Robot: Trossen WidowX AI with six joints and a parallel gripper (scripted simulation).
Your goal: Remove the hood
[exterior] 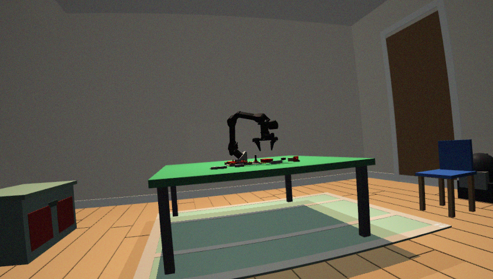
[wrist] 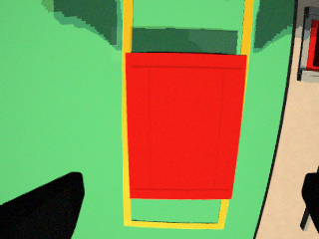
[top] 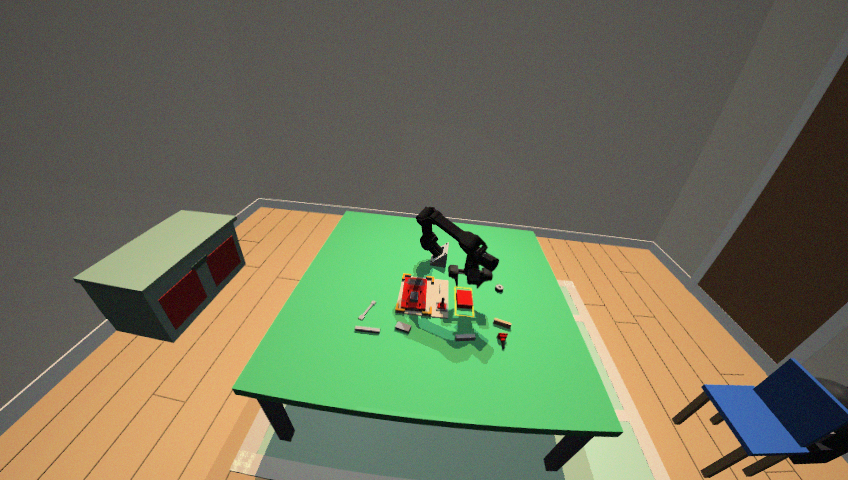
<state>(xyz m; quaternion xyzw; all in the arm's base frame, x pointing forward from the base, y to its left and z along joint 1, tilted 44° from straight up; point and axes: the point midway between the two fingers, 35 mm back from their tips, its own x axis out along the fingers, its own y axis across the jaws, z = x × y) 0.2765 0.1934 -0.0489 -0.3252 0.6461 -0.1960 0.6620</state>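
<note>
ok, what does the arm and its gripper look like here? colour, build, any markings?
The arm is matte black throughout: chunky segments with rounded joint housings. The gripper is also black, with two tapered, pointed fingers. No cables, labels or markings are discernible at this resolution.

No readable text, label, brand, number or sign on anything in view.
</note>
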